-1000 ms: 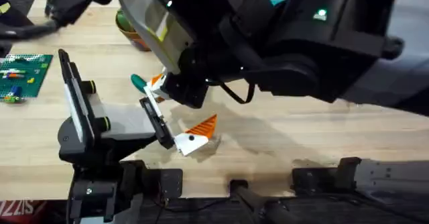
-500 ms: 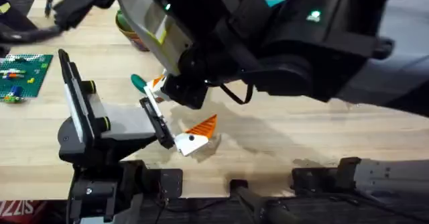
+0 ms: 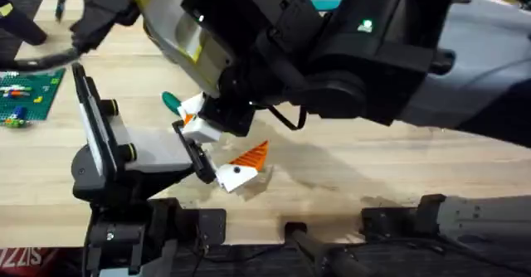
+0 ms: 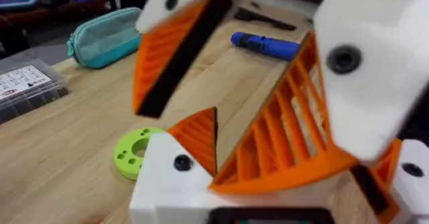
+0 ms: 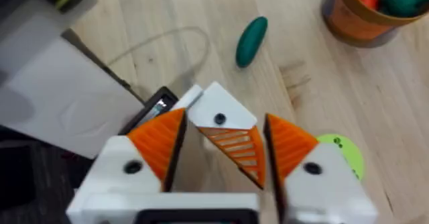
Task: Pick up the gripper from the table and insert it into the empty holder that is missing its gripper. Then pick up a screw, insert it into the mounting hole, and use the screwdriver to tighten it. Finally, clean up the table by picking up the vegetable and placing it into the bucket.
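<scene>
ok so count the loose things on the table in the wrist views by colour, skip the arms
green: 2, the vegetable and the holed disc
blue: 1, the screwdriver
orange: 1, the bucket
teal: 1, the pouch
clear: 1, the parts box
total: 6

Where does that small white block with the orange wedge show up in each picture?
Overhead: white block with the orange wedge mounted on the left arm's gripper.
Left wrist: beside the green holed disc.
Right wrist: between the right claw's orange pads.
Shared landmark: the wooden table.
</scene>
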You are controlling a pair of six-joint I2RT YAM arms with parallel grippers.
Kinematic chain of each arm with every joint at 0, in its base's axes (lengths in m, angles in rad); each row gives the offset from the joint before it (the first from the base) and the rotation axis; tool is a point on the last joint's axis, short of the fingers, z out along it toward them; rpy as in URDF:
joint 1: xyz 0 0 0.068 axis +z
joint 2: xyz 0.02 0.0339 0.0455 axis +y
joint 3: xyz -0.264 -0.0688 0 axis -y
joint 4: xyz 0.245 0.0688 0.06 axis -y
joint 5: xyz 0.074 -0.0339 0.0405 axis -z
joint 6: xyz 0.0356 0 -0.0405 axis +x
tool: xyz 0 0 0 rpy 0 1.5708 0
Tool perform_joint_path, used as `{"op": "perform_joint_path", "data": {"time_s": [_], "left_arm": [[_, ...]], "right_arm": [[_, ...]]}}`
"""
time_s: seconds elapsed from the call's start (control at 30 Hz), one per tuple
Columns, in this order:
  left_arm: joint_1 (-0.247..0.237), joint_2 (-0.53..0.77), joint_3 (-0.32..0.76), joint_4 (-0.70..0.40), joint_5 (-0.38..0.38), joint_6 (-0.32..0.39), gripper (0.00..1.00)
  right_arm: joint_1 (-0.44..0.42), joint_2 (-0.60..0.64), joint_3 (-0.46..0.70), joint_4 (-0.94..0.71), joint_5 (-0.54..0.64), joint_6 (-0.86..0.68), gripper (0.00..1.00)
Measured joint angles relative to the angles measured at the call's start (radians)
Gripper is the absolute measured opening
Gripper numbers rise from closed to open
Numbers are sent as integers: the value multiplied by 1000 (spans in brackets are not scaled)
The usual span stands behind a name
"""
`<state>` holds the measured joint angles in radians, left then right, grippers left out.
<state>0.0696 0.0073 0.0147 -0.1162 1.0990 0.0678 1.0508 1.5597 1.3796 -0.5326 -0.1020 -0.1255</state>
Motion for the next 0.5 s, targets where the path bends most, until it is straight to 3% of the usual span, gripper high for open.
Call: {"op": "perform_joint_path", "data": {"time_s": [0.2, 0.23, 0.27, 0.4, 0.5], "left_arm": [[0, 0, 0, 0, 4, 2, 977], [0, 0, 0, 0, 5, 2, 934], [0, 0, 0, 0, 5, 3, 801], [0, 0, 0, 0, 6, 7, 432], [0, 0, 0, 0, 6, 8, 268]], "right_arm": [[-15, -6, 2, 3, 32, -2, 965], [-16, -11, 2, 1, 30, -1, 985], [-15, -17, 2, 1, 29, -1, 990], [-11, -43, 2, -2, 21, 6, 994], [-29, -71, 2, -30, 27, 25, 994]]}}
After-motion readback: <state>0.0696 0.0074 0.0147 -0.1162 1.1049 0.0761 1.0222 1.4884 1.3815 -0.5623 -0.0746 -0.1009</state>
